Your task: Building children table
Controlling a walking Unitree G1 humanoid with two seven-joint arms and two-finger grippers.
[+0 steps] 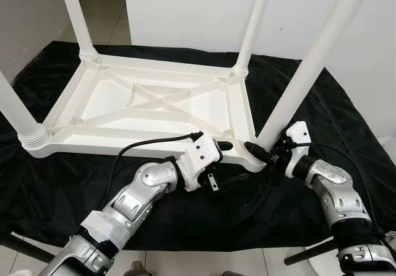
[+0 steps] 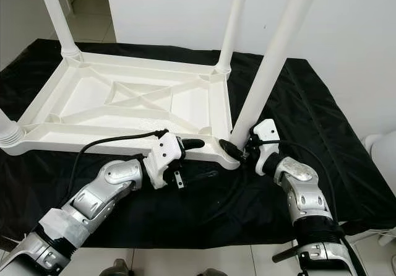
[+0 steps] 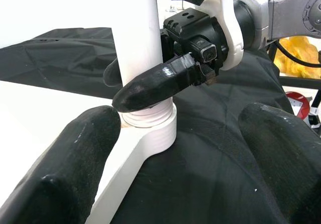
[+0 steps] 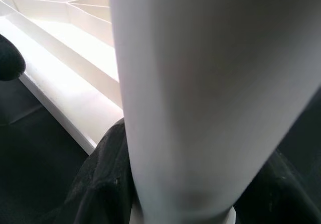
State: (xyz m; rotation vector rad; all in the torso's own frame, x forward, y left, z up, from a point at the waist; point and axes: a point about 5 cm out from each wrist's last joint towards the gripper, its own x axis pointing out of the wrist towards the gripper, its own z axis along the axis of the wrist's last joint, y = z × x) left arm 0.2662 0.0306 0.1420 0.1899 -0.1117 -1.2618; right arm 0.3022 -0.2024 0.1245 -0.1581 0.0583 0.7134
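Nearest the head camera are the 2 silver arms, reaching forward over a black cloth [image 1: 55, 183] spread on a table top above the tiled floor [image 1: 105, 16].

Upside down on that cloth lies the white children's table [image 1: 154, 103], its ribbed underside facing up and 4 white legs standing in the corner sockets.

Low on the near right leg [image 1: 291, 96], just above its threaded collar, the right gripper [image 1: 263, 152] has its jaws pinched around the tube, 1 black finger on each side. Beside it the left gripper [image 1: 232, 161] sits at the table's near rim with its jaws spread. 1 fingertip [image 3: 85, 148] rests by the socket corner, and the other hangs over the cloth, holding nothing.

My guess is that this leg is being screwed home. It leans outward compared with the far ones, so the main risk is cross-threading: turning it while tilted could jam or strip the plastic thread. A grip this low on a smooth tube may also slip. With the left gripper not bracing the frame, the light table could slide or twist on the loose cloth.

Behind stands a plain white wall [image 1: 185, 10], with an opening onto more pale tile at the far left.
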